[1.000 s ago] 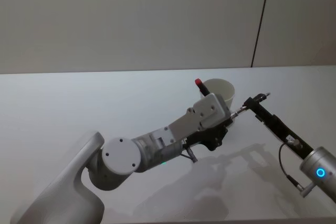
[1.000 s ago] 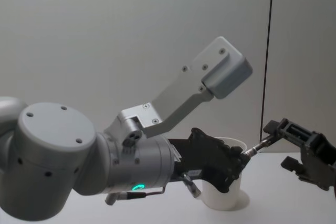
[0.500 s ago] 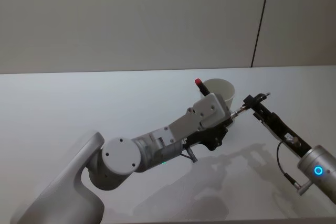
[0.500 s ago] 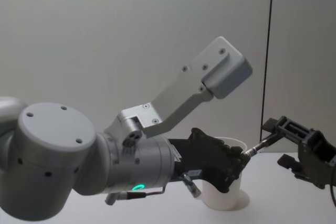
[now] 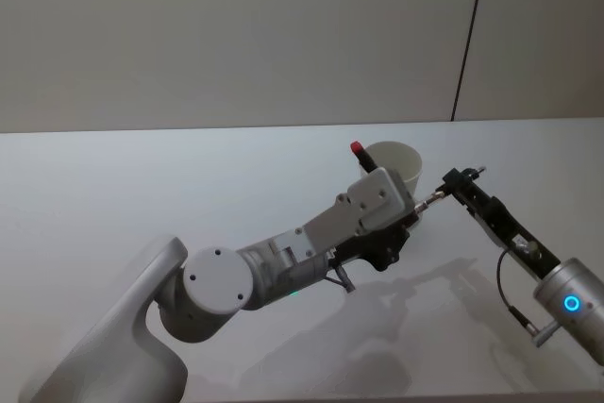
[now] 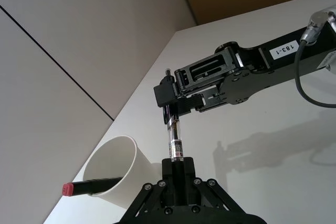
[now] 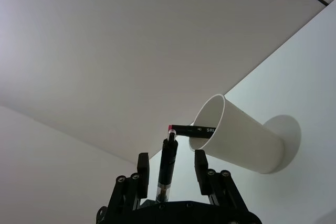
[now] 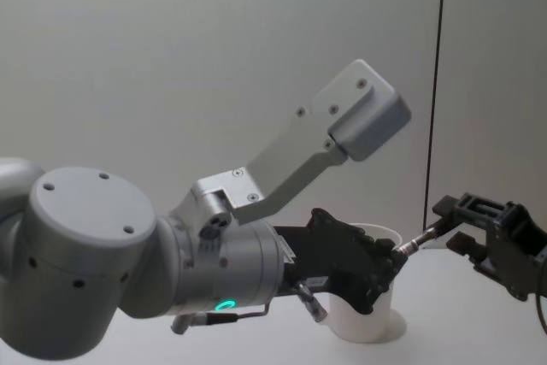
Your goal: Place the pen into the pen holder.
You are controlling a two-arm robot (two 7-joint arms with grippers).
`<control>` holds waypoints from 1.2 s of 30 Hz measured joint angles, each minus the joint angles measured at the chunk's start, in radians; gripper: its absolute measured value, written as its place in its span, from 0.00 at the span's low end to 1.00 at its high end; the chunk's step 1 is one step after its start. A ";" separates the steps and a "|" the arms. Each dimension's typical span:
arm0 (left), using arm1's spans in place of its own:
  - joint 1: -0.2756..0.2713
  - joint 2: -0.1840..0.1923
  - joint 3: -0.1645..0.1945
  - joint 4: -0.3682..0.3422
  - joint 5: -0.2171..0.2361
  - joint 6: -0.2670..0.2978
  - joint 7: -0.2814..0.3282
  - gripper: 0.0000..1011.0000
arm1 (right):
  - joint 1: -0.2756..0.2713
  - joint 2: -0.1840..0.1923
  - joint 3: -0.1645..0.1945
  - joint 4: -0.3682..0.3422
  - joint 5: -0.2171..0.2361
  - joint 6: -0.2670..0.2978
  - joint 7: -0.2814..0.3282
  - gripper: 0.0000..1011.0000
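The pen holder, a white paper cup (image 5: 396, 159) (image 6: 118, 171) (image 7: 236, 140) (image 8: 367, 322), stands on the white table (image 5: 142, 186). Just right of it, a slim clear pen (image 5: 429, 200) (image 6: 174, 140) (image 7: 166, 174) (image 8: 423, 237) spans the gap between both grippers. My left gripper (image 5: 412, 212) (image 6: 178, 174) (image 8: 389, 258) is shut on its lower end. At the other end, my right gripper (image 5: 451, 181) (image 6: 170, 98) (image 7: 170, 158) (image 8: 449, 224) is open, its fingers (image 7: 143, 163) standing clear on either side of the pen.
A red-capped dark marker (image 5: 358, 149) (image 6: 89, 186) (image 7: 191, 129) leans inside the cup, sticking out over its rim. My left arm (image 5: 283, 261) lies across the table's middle. A wall rises behind the table.
The right arm has swung a little and its gripper has tilted at the pen's end. The left arm, the pen and the cup have stayed put.
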 joint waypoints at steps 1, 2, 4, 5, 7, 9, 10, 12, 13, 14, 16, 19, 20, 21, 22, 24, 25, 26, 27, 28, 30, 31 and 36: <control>0.000 0.000 0.000 0.000 0.000 0.000 0.000 0.13 | 0.000 0.000 -0.001 0.000 0.006 -0.004 -0.001 0.53; 0.000 0.000 0.000 0.000 0.000 0.000 0.000 0.13 | 0.000 -0.001 -0.001 0.000 0.008 -0.005 -0.002 0.50; 0.000 0.000 0.000 0.000 0.000 0.000 0.000 0.13 | 0.000 -0.001 -0.001 0.001 0.017 -0.010 -0.004 0.44; 0.000 0.000 0.000 0.000 0.000 0.000 0.000 0.13 | 0.000 -0.001 -0.002 0.001 0.022 -0.013 -0.004 0.40; 0.000 0.000 0.000 0.000 0.000 0.000 0.000 0.13 | 0.001 -0.001 -0.002 0.001 0.029 -0.016 -0.005 0.33; 0.000 0.000 0.000 0.000 0.000 0.000 0.000 0.13 | 0.001 -0.001 -0.003 0.001 0.035 -0.019 -0.005 0.30; 0.000 0.000 0.000 0.000 0.000 0.000 0.000 0.13 | 0.001 -0.001 -0.003 0.001 0.040 -0.021 -0.005 0.24; 0.000 0.000 0.000 0.000 0.000 0.000 0.000 0.13 | 0.000 -0.001 -0.004 0.001 0.045 -0.024 -0.005 0.18; 0.000 0.000 0.000 0.000 0.000 0.000 0.000 0.13 | 0.000 -0.002 -0.005 0.000 0.050 -0.025 -0.004 0.14; 0.000 0.000 0.000 0.000 0.000 0.000 0.000 0.13 | 0.000 -0.002 -0.005 0.000 0.052 -0.026 -0.004 0.13; 0.000 0.000 0.000 0.000 0.000 0.000 0.000 0.13 | -0.001 -0.002 -0.006 -0.001 0.056 -0.028 -0.004 0.13; 0.000 0.000 0.000 0.000 0.000 0.000 0.000 0.13 | -0.002 -0.001 -0.007 -0.002 0.061 -0.032 -0.003 0.13; 0.000 0.000 0.000 0.000 0.000 0.000 0.000 0.14 | -0.003 -0.001 -0.008 -0.003 0.063 -0.035 -0.003 0.13; 0.000 0.000 0.000 0.000 0.000 0.000 0.000 0.17 | -0.003 0.000 -0.008 -0.004 0.064 -0.037 -0.003 0.13; 0.000 0.000 0.000 0.000 0.000 0.000 0.000 0.18 | -0.003 0.000 -0.008 -0.004 0.065 -0.039 -0.004 0.13; 0.000 0.000 0.000 0.000 0.000 0.000 0.000 0.25 | -0.004 0.000 -0.009 -0.006 0.067 -0.043 -0.004 0.13; 0.000 0.000 0.000 0.000 0.000 0.000 0.000 0.25 | -0.005 0.001 -0.010 -0.008 0.068 -0.045 -0.003 0.13; 0.000 0.000 0.000 0.000 0.000 0.000 0.000 0.30 | -0.005 0.001 -0.010 -0.008 0.068 -0.045 -0.003 0.13; 0.000 0.000 0.000 0.000 0.000 0.000 0.000 0.36 | -0.006 0.001 -0.011 -0.010 0.068 -0.048 -0.003 0.13; 0.000 0.000 0.000 0.000 0.000 0.000 0.000 0.36 | -0.006 0.002 -0.011 -0.010 0.068 -0.049 -0.003 0.13; 0.000 0.000 0.000 0.000 0.000 0.000 0.000 0.46 | -0.008 0.003 -0.012 -0.014 0.067 -0.054 -0.002 0.13; 0.000 0.000 0.000 0.000 0.000 0.000 0.000 0.46 | -0.008 0.004 -0.012 -0.015 0.065 -0.057 -0.001 0.13; 0.000 0.000 0.000 0.000 0.000 0.000 0.000 0.62 | -0.010 0.011 -0.014 -0.023 0.040 -0.077 0.014 0.13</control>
